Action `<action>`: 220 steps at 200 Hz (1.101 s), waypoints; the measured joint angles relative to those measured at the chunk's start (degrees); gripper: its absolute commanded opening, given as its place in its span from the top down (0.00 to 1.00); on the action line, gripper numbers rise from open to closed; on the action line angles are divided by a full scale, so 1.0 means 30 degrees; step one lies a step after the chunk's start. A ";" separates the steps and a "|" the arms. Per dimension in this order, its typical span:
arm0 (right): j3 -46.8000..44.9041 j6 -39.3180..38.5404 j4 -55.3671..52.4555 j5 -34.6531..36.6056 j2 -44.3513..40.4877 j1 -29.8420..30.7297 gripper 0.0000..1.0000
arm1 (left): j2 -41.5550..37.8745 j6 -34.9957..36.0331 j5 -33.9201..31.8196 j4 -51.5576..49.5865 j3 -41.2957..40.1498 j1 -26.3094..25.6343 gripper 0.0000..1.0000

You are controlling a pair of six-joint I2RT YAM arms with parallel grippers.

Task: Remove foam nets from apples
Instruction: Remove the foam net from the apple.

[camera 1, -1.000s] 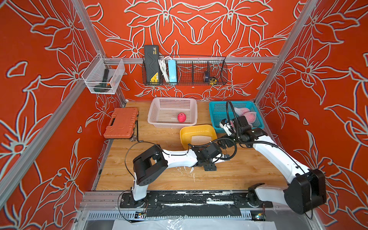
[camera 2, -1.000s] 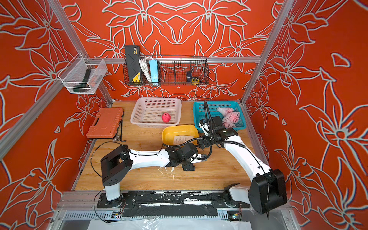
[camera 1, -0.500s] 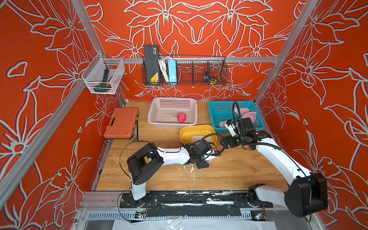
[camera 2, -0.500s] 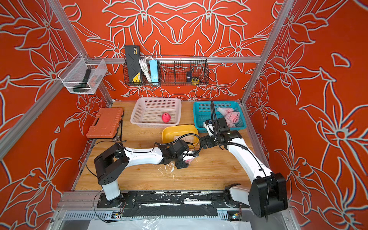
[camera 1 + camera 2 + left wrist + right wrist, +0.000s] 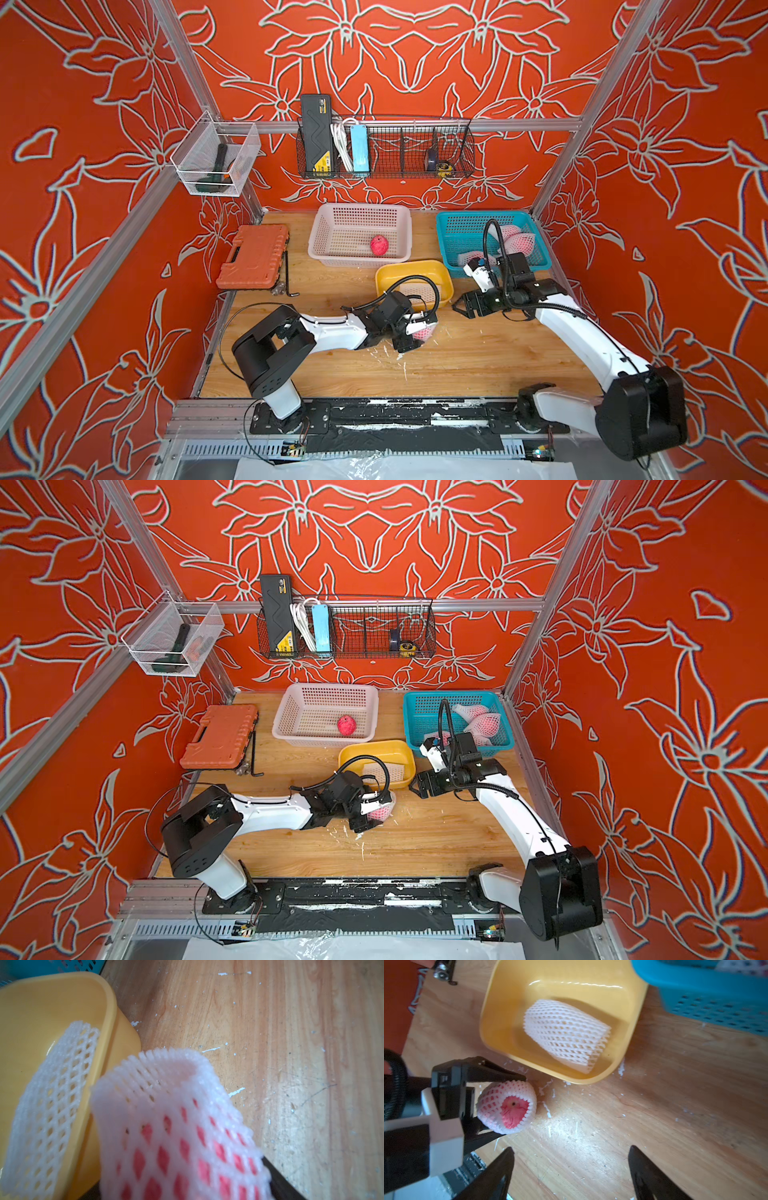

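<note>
Apples: 1 bare (image 5: 378,245), 1 netted (image 5: 176,1147), L tool (image 5: 513,1108); 1 empty net (image 5: 564,1034).

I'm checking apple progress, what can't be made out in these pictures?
- Apples in the blue basket: in both top views the right arm's cable crosses them; count unclear.
- Left gripper: in the left wrist view the netted apple covers most of it.
- Wire shelf contents: too small in both top views.

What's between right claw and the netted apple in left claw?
Only bare tabletop with white foam flakes between right claw and netted apple, per right wrist view.
</note>
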 measured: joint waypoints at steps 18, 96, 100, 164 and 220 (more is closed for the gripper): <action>-0.0211 0.0189 0.0423 -0.1654 0.0102 0.0015 0.21 | -0.0546 -0.0029 0.0699 0.1122 -0.0743 0.0109 0.23; -0.0350 0.0627 0.1239 -0.4051 0.1945 0.1122 0.41 | -0.0896 -0.0087 0.2514 0.4095 -0.1523 0.0124 0.23; -0.0350 0.0714 0.1231 -0.4073 0.2018 0.1209 0.41 | -0.0896 -0.0087 0.2543 0.4160 -0.1523 0.0124 0.23; -0.0168 0.0561 0.1086 -0.4167 0.2965 0.2033 0.86 | -0.0860 -0.0095 0.2616 0.4605 -0.1530 0.0131 0.22; -0.0131 0.0867 0.1253 -0.4393 0.2171 0.2135 1.00 | -0.0474 -0.0510 0.2317 0.4925 -0.1530 0.0131 0.09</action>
